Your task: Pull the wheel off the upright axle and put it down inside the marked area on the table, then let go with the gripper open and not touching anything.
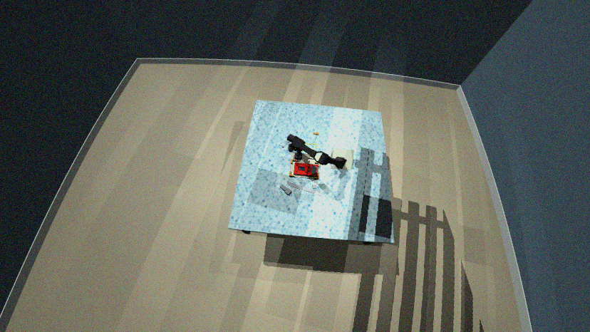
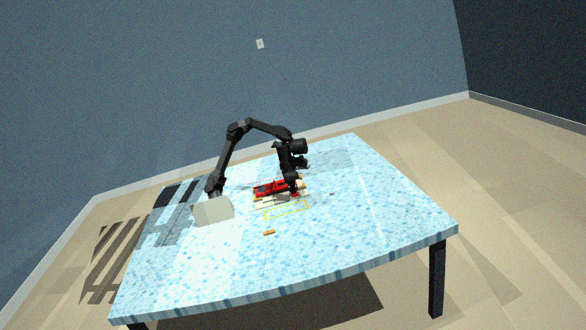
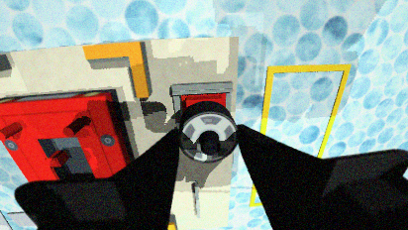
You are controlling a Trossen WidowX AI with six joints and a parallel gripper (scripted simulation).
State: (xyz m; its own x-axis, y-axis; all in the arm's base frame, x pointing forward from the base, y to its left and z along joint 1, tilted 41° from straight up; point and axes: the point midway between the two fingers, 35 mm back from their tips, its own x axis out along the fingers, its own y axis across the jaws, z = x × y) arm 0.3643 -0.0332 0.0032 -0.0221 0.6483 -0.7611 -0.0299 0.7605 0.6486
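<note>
The wheel [image 3: 208,120], dark with a silver hub, is between the fingertips in the wrist view. My gripper [image 3: 207,132] [image 2: 294,191] is shut on it, with one finger at each side. A red mount [image 3: 204,99] with a grey edge shows just behind and below the wheel. The axle's shaft is hidden, and I cannot tell whether the wheel still sits at its full depth. The marked area, a yellow outline [image 3: 308,68] [image 2: 265,214] [image 1: 316,146], lies on the table beside the board, to the right in the wrist view.
A pale board [image 3: 170,49] carries a red block [image 3: 45,116] [image 1: 306,169] [image 2: 264,190] with pegs, and orange corner pieces [image 3: 140,74]. A beige box [image 2: 213,212] [image 1: 348,154] stands by the arm base. An orange piece [image 2: 269,232] [image 1: 316,133] and a grey piece [image 1: 285,189] lie on the table.
</note>
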